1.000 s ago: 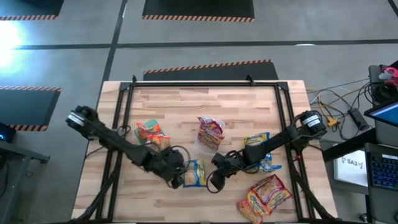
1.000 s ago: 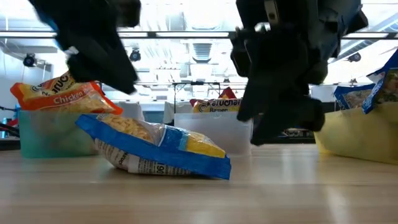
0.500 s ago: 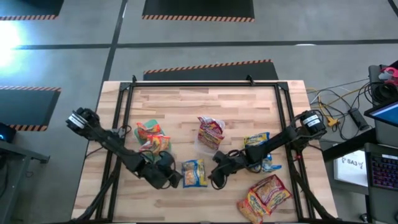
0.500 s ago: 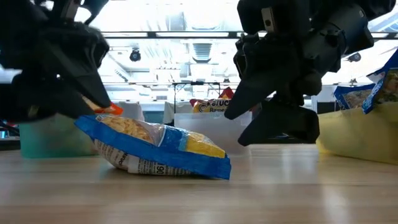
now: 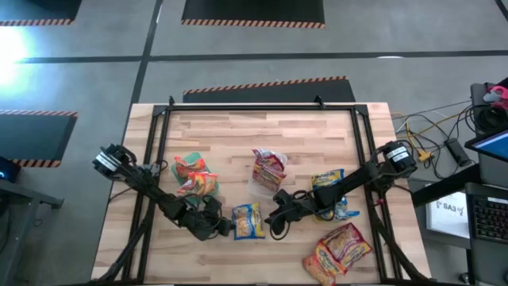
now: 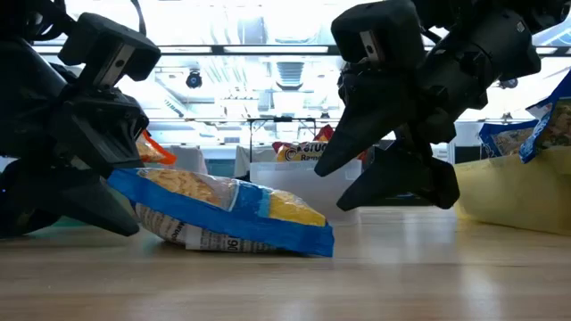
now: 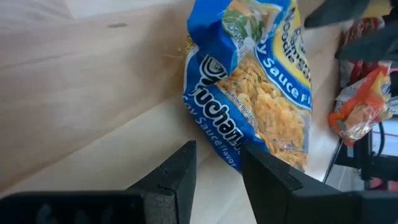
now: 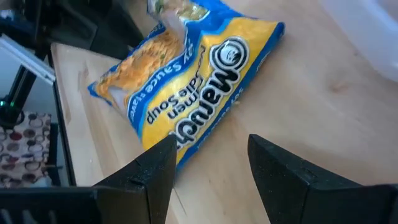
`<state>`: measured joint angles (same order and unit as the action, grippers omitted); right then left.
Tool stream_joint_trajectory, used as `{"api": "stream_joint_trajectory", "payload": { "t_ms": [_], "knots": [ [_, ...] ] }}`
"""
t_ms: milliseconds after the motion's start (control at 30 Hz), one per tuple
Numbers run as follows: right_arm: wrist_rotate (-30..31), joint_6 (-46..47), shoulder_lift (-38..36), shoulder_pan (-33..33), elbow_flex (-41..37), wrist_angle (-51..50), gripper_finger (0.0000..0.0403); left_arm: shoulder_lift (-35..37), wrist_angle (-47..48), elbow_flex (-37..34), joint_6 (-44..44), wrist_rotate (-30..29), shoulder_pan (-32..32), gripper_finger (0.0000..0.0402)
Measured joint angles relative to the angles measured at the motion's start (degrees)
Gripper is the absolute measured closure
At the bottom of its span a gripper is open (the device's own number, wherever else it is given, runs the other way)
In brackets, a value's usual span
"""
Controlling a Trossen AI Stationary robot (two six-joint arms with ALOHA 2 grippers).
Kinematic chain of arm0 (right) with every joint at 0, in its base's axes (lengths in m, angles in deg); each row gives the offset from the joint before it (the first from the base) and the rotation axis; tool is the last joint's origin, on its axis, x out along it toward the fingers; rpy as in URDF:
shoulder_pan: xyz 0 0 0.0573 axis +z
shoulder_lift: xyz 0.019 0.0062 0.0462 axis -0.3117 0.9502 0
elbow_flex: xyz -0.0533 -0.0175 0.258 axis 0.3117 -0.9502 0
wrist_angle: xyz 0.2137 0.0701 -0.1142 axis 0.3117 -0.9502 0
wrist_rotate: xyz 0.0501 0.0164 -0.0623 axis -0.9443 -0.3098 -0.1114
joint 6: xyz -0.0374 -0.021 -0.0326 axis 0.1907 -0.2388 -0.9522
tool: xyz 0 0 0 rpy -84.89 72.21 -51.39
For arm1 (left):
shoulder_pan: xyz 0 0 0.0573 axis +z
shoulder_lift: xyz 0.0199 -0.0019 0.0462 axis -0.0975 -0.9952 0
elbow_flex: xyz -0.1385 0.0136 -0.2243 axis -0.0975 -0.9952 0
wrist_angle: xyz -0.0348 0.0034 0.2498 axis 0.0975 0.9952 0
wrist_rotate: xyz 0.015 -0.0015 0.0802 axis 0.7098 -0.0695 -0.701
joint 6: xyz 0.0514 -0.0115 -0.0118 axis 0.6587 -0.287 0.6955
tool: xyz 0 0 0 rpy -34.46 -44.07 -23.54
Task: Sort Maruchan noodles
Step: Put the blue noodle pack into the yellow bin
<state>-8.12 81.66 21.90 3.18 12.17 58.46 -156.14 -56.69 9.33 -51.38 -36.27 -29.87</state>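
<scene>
Wooden butcher-block worktop (image 5: 262,135), framed in black rail, carries the work; grey floor with hazard-striped mats lies beyond. You have one blue-and-yellow Maruchan soy sauce packet (image 5: 248,222) lying flat near the front edge, midway along it, with a gripper on either side.

Left gripper (image 5: 221,228) sits just beside the packet's left end, jaws narrowly parted and holding nothing. Right gripper (image 5: 274,223) stands just off its right end, jaws wider, also empty.

Expect the packet to be light, crinkly and slippery, with a brittle noodle block inside. In my judgement you should pinch the crimped end seam or the block's edge, not squeeze its flat face.

Sorted packets show toward the middle: orange ones (image 5: 194,173) left, a red-pink stack (image 5: 268,168) centre, blue ones (image 5: 328,184) right. An unsorted pile (image 5: 340,249) lies at the front right corner. Bins beneath them are hard to make out from above, and the right arm covers part of the blue group.
</scene>
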Motion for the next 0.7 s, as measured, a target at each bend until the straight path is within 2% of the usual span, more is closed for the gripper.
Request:
{"api": "stream_joint_trajectory", "payload": {
  "t_ms": [333,467,700],
  "knots": [
    [-0.5,2.6,6.7,0.0,0.2,8.7,0.0216,-3.1,-0.5,2.3,2.0,-2.7,0.0,0.0295],
    [-0.4,2.5,6.8,-0.1,0.3,9.9,0.0216,-4.4,-0.5,3.3,3.5,-2.9,0.3,0.0295],
    [-0.5,2.6,6.8,-0.1,0.3,10.9,0.0216,-6.4,-0.4,6.1,11.0,-2.5,2.3,0.0295]
  ]
}}
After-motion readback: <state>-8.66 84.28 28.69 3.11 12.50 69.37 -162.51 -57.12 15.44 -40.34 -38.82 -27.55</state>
